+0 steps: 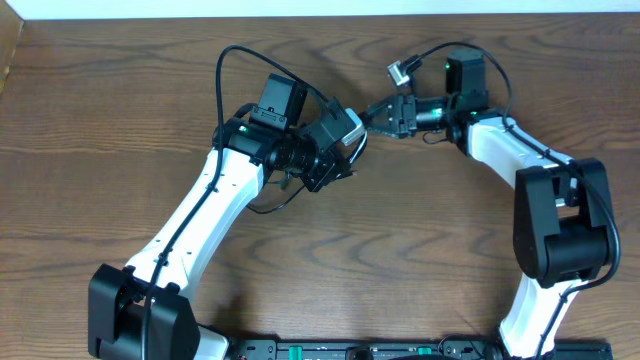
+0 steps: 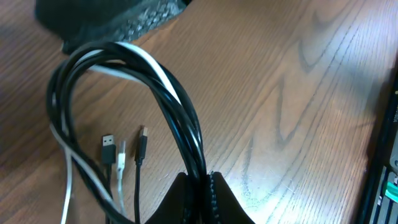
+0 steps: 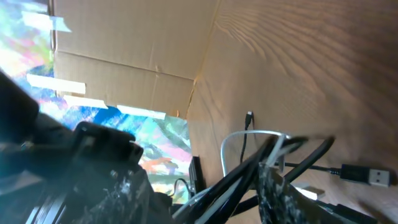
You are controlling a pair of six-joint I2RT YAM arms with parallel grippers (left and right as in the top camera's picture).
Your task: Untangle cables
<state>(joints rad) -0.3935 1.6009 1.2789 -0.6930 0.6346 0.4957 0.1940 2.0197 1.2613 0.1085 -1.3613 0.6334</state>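
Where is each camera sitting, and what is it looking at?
Overhead: above the table, looking straight down; both arms, left gripper and right gripper show.
Left wrist: on the left arm, looking down past its gripper at the cables it pinches.
Right wrist: on the right arm, looking low across the table toward a cardboard wall; its fingers show.
Shared: both wrist views show the cables.
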